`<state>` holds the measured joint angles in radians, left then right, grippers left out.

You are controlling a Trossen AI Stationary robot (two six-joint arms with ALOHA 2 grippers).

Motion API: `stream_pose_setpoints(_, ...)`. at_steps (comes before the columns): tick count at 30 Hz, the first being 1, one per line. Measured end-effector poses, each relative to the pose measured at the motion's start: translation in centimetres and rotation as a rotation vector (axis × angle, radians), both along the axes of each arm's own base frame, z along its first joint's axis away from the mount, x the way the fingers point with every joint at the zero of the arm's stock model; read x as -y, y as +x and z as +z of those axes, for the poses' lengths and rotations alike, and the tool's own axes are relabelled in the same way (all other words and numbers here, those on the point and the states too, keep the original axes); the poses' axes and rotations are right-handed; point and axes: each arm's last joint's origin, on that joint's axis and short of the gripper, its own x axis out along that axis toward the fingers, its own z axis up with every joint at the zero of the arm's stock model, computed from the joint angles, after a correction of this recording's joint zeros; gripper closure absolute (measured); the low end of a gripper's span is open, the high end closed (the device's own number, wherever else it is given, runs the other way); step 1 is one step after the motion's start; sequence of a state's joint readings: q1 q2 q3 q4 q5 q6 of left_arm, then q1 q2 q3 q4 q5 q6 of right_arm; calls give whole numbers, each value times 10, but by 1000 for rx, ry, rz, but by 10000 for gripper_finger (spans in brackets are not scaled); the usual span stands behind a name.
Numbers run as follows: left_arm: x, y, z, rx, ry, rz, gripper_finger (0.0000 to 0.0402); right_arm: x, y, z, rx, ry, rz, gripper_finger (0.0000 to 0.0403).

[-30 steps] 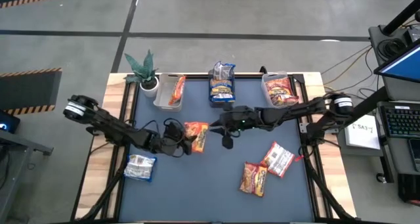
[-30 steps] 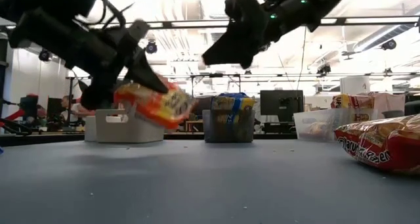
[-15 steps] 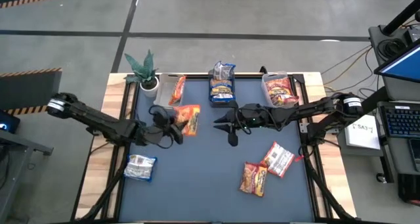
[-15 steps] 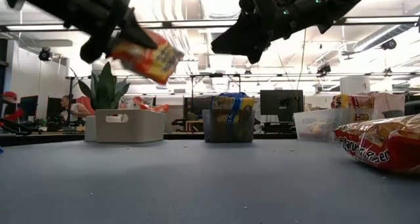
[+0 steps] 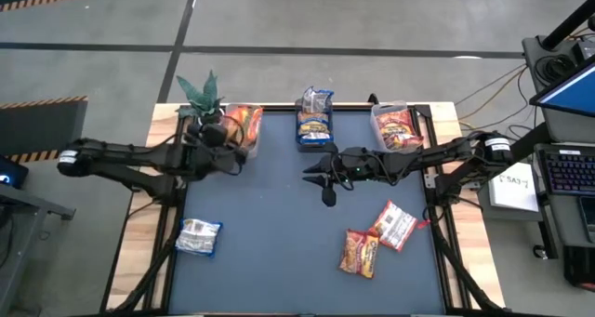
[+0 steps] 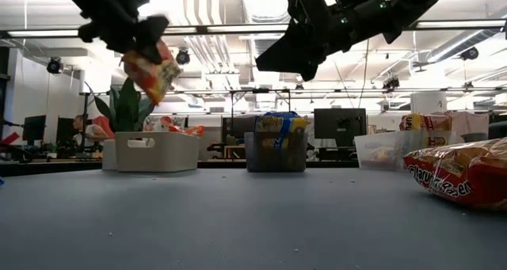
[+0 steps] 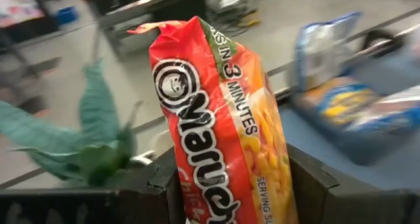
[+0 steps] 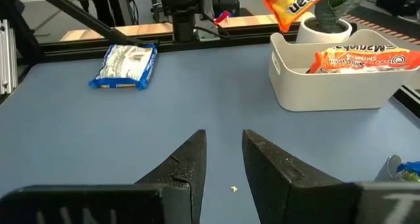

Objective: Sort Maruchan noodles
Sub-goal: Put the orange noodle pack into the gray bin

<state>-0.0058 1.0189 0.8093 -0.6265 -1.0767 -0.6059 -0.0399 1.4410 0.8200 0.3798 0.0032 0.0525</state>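
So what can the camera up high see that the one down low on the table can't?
Only the high view shows the silvery blue packet lying near the table's left edge, and both of the packets lying together at lower right. Only the low view shows the room behind, with its monitor. Both show the left gripper holding the orange packet over the white bin, the right gripper waiting mid-table, and the plant.

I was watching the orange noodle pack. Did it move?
Yes. The left gripper carried the orange noodle pack from mid-table to above the white bin beside the plant.
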Motion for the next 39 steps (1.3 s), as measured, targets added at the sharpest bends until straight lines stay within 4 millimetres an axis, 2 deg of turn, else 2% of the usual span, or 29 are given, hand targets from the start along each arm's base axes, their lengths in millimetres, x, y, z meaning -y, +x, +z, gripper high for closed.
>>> stream_pose_setpoints(5,-21,-1,-7,-71,1,89,241,1,0,0,-1,0,-2,319)
stream_pose_setpoints(10,-37,-2,-22,-150,-5,162,241,1,0,-1,-2,0,-3,314)
stream_pose_setpoints(14,-44,4,-33,-232,-7,177,241,1,0,-1,-2,-1,-4,312)
stream_pose_setpoints(23,-58,31,-58,-359,2,171,241,2,-1,-1,-7,-12,-26,321)
stream_pose_setpoints(30,-76,37,-77,-411,-43,206,241,2,-1,-2,-11,-12,-25,321)
stream_pose_setpoints(39,-90,41,-89,-427,-84,222,241,2,-1,-2,-12,-19,-23,321)
